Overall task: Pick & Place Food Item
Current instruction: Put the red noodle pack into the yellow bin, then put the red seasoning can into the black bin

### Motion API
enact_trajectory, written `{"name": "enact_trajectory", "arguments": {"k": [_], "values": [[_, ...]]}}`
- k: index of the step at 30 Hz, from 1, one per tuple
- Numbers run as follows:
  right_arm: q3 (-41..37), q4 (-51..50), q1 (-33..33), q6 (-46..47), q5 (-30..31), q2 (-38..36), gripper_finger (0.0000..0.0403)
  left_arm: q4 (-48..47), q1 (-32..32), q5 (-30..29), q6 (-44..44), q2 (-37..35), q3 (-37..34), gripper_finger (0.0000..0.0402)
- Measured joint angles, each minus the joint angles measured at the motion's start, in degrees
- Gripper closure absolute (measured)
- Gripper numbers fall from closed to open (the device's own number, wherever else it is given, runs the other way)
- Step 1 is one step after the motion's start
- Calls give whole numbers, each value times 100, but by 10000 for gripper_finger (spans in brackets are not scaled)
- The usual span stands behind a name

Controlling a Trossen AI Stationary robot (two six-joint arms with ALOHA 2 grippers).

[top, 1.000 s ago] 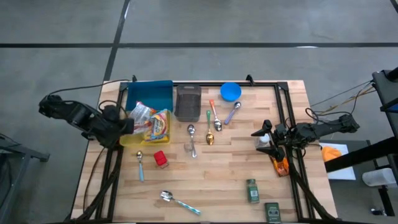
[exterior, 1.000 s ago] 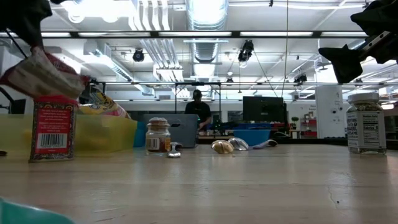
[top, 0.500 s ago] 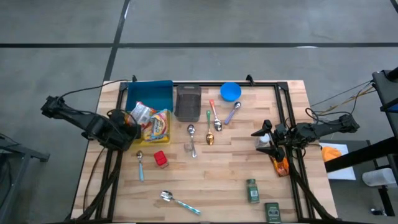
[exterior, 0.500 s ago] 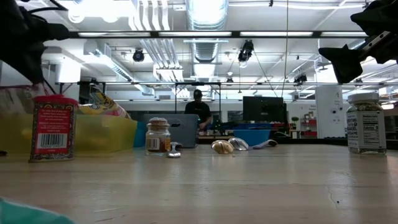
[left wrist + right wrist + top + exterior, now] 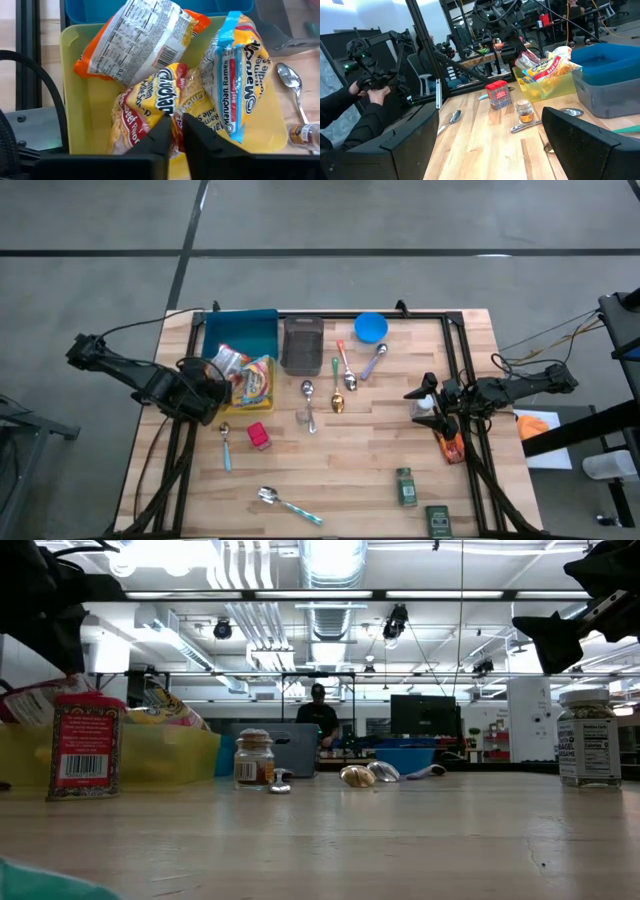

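A yellow bin [image 5: 225, 406] at the table's left holds ramen packets: an orange-and-white one [image 5: 135, 42], a blue-and-yellow one [image 5: 240, 90] and a red-and-yellow one [image 5: 150, 112]. My left gripper [image 5: 175, 127] points steeply down into the bin over the red-and-yellow packet. Its fingers stand a narrow gap apart. In the high view it is at the bin's left side [image 5: 210, 380]. My right gripper [image 5: 415, 395] waits open and level at the table's right, with nothing between its fingers [image 5: 490, 132]. My left gripper comes from above, slanting, with its fingertips [image 5: 165, 127] right at the top face of the red-and-yellow packet [image 5: 172, 102]. The packet lies in the bin among the others. I cannot tell whether the fingertips touch it.
Behind the yellow bin stand a blue bin [image 5: 240, 332], a grey container [image 5: 302, 345] and a blue bowl [image 5: 370, 328]. Several spoons, a red spice can [image 5: 258, 436], a small jar [image 5: 303, 417] and a green spice jar [image 5: 405, 487] lie across the table. A person's hands [image 5: 367, 92] show beyond it.
My left gripper has gone down toward the yellow bin and tipped more steeply. The packet it carried above the bin's rim a second ago has sunk with it and now lies in the bin. My right arm has kept still.
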Motion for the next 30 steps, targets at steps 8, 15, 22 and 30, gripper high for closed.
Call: {"name": "enact_trajectory", "arguments": {"k": [8,15,22,30], "values": [[0,-3,1,0,0,0,52,201,0,82,382,2,24,196],[0,-5,1,0,0,0,52,261,4,70,1130,2,615,139],[0,-6,0,0,1,0,52,246,4,-239,1339,22,1024,137],[0,-6,0,0,1,0,52,386,2,-284,1434,434,1071,137]]}}
